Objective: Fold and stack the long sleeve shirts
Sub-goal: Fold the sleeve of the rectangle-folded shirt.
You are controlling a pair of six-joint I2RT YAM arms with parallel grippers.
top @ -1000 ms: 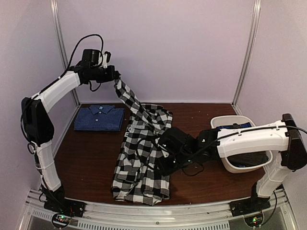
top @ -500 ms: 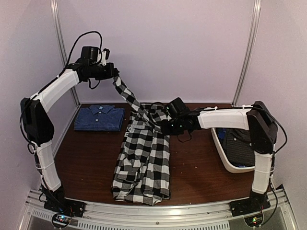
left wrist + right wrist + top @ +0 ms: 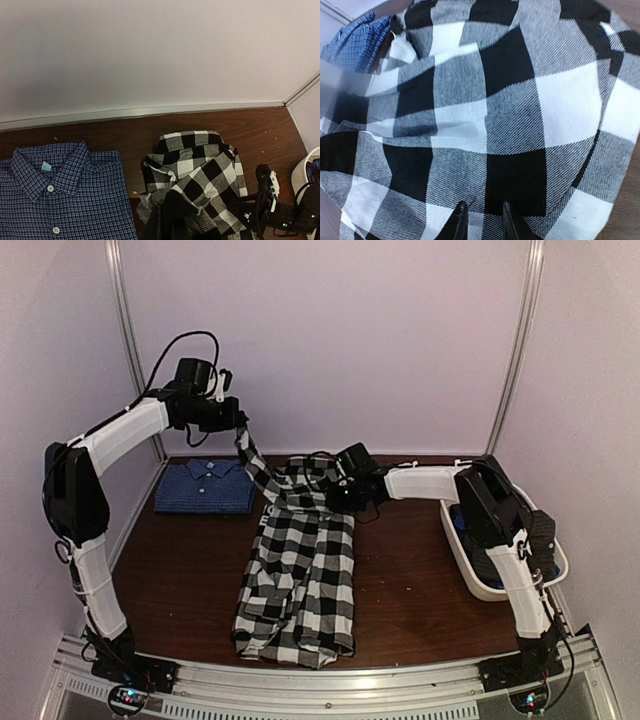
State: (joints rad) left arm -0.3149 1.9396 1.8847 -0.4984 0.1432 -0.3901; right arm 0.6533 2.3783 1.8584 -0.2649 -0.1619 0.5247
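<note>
While left tool [image 3: 240,426] clamps checked shirt [image 3: 300,570] (sleeve aloft), right tool [image 3: 482,221]: cannot tell.

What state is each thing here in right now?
checked shirt, partly folded on the table, one sleeve lifted.
blue shirt, folded flat, collar up.
basket, upright, contents mostly hidden.
left tool, shut on the checked shirt's sleeve.
right tool, fingers slightly apart at the checked shirt, grip unclear.

table [image 3: 410,590]: checked shirt [image 3: 300,580], blue shirt [image 3: 208,488], basket [image 3: 487,590]
</note>
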